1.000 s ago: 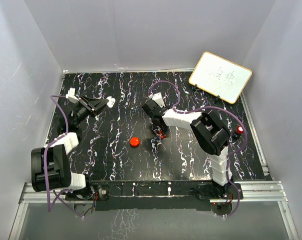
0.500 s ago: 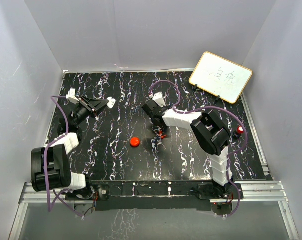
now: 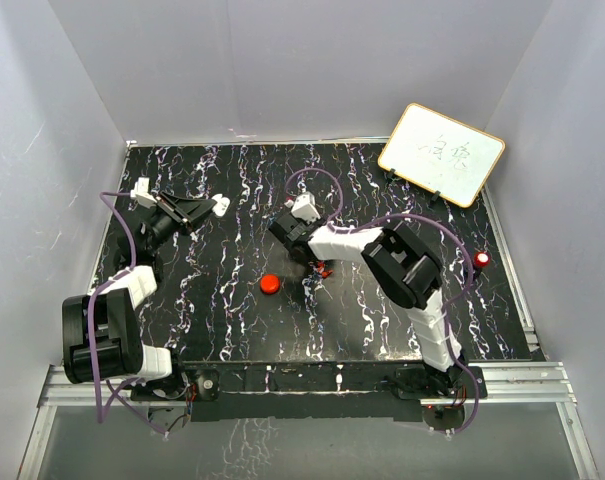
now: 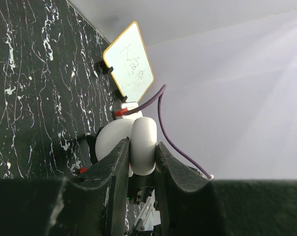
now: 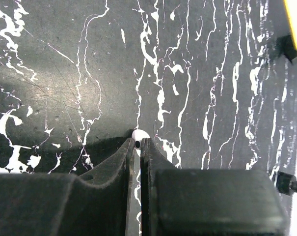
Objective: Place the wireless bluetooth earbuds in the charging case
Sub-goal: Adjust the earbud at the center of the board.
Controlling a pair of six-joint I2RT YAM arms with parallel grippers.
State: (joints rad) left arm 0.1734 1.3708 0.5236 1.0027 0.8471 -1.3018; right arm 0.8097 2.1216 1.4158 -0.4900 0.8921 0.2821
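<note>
The right gripper has its two dark fingers pressed nearly together, pinching a tiny pale rounded piece at their very tips; it looks like an earbud, though the wrist view is too close to tell for sure. In the top view that gripper sits just right of centre on the black marbled table, with the right arm bending back towards the lower right of the frame. A small red bit, possibly one of the wireless bluetooth earbuds, shows just below and right of the fingertips, partly hidden by the arm.

A round red puck lies on the table slightly left of centre, near the right gripper but apart from it.

The left gripper has its fingers set a narrow gap apart with the white rounded charging case held between them. In the top view this gripper is in the upper left part of the table.

A whiteboard with a yellow rim leans at the upper right corner of the table.
</note>
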